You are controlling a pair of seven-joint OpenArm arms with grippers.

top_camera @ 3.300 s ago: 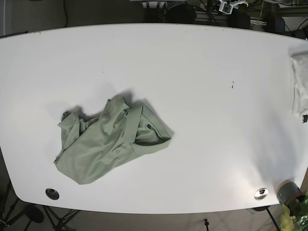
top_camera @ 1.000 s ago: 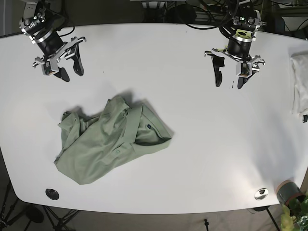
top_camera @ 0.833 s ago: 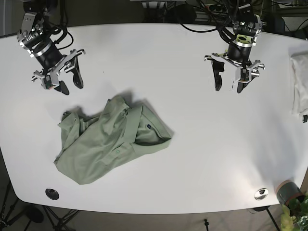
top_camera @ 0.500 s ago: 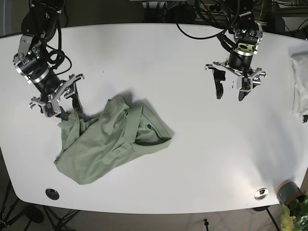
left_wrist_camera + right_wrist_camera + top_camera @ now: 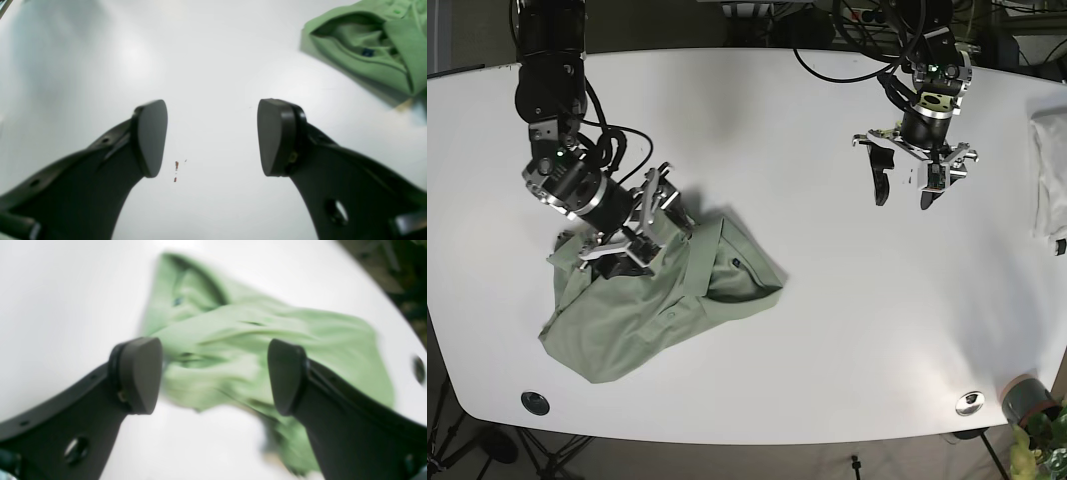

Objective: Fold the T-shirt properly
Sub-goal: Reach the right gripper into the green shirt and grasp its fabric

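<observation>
None of the folding is done: the crumpled pale-green collared T-shirt point(image 5: 662, 295) is seen bunched on the white oval table point(image 5: 827, 330). The right gripper point(image 5: 637, 240) is poised over it, fingers spread, nothing grasped; the left gripper point(image 5: 904, 187) is held well apart, fingers likewise spread

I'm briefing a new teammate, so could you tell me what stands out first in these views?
The crumpled green T-shirt lies on the white table, left of centre in the base view. The right hand hovers open right over it, while the left hand hangs open over bare table far to the other side.
</observation>
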